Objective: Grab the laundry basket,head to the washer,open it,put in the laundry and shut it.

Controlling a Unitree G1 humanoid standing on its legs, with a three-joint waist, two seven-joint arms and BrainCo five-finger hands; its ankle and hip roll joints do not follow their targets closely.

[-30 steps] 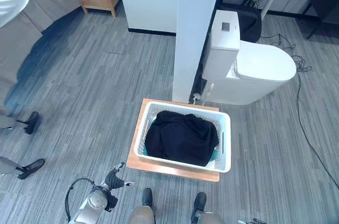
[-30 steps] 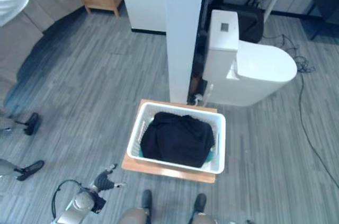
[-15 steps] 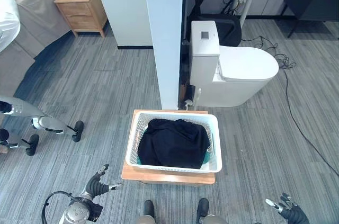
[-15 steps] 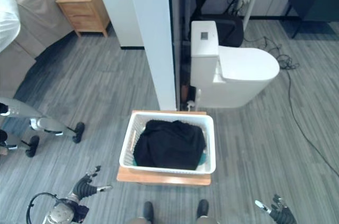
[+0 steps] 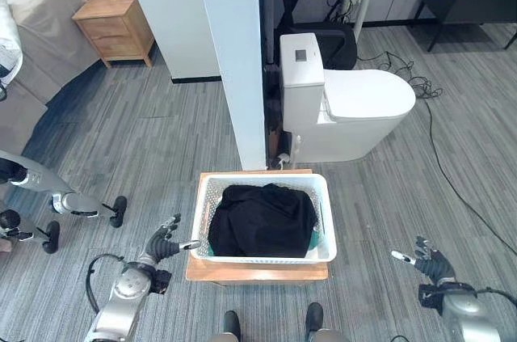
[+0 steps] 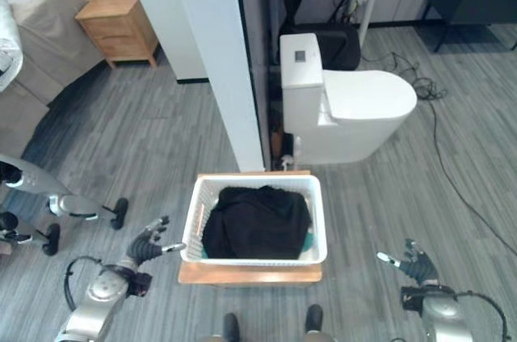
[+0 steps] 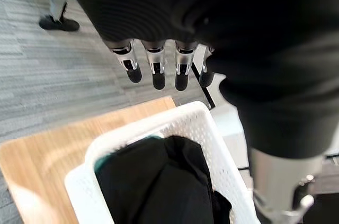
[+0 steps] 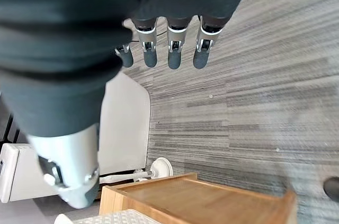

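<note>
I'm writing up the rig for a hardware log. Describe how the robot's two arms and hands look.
Both arms are silver-grey. The left hand and the right hand each have silver fingers ending in dark tips, plus a thumb set apart from the row. The back of each hand and the wrist sit under a dark ribbed cover, which shows up close in both wrist views above the fingers.

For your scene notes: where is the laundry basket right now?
In the left eye view the basket sits on a low wooden stand at lower centre, just before the toilet, between the left hand and the right hand.
</note>
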